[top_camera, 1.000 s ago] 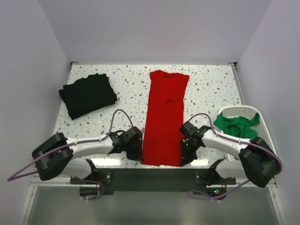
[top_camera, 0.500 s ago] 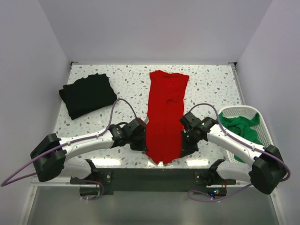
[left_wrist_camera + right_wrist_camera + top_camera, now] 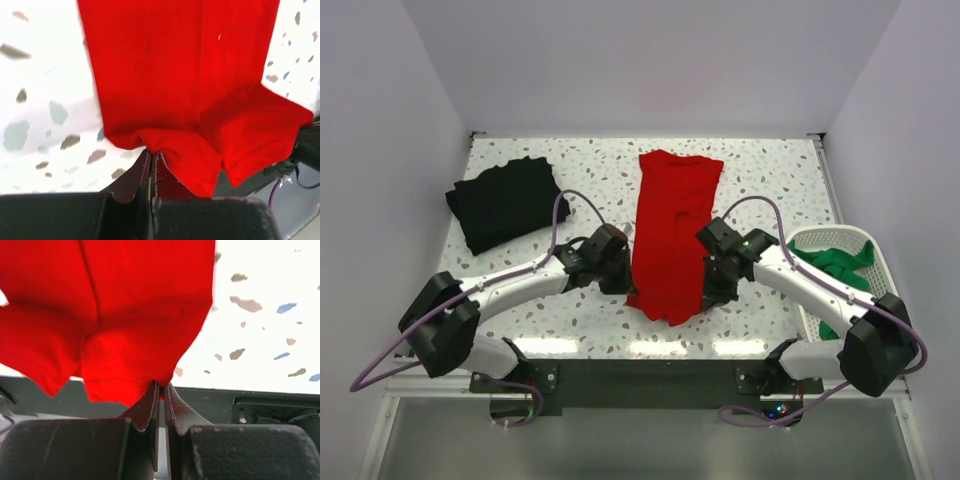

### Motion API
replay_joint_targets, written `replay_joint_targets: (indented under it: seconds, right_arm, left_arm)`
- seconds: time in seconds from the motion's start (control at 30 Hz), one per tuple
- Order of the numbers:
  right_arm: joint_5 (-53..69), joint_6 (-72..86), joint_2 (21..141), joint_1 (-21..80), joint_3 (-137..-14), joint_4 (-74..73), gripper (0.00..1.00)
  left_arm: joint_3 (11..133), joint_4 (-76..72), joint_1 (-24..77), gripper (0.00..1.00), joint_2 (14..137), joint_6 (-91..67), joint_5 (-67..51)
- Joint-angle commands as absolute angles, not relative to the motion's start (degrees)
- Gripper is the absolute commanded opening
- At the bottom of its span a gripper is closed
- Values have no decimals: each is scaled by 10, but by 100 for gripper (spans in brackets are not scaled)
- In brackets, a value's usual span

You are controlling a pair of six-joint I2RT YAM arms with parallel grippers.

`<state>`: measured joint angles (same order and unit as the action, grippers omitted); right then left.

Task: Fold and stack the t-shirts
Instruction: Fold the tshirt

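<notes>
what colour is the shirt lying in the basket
Green. The t-shirt shows best in the top external view, bunched in the white basket.

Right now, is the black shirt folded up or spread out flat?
Folded. The black t-shirt lies as a small squarish bundle at the far left, with no sleeves sticking out.

From above we can't see the fingertips of the left gripper (image 3: 623, 283) or the right gripper (image 3: 712, 292); their own bodies and the lifted edge of the red shirt (image 3: 672, 220) cover them. The green shirt (image 3: 828, 268) is half hidden by the basket (image 3: 820, 236) wall and the right arm (image 3: 805, 287). Folds in the black shirt (image 3: 506, 204) are too dark to read. In the left wrist view the red shirt runs off the top edge and the table (image 3: 40, 75) is washed out and blurry. In the right wrist view the shirt is cut off at the top and left.
</notes>
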<state>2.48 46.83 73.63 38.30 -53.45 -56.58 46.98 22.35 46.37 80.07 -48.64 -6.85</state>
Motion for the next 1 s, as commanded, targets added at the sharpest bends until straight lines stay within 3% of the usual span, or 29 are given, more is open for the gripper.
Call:
replay_joint_targets:
  seconds: [0.0,0.4,0.97]
  right_arm:
    - [-11,474,760,353,-578,-545,0]
    - [-7,395,931,255,-728,-498,0]
    - [-9,345,1065,161,-867,-494,0]
  left_arm:
    - [526,177,446,0,835,-454,-82]
    - [685,161,339,0,986,-378,-114]
    - [826,125,251,0,1133,-351,-184]
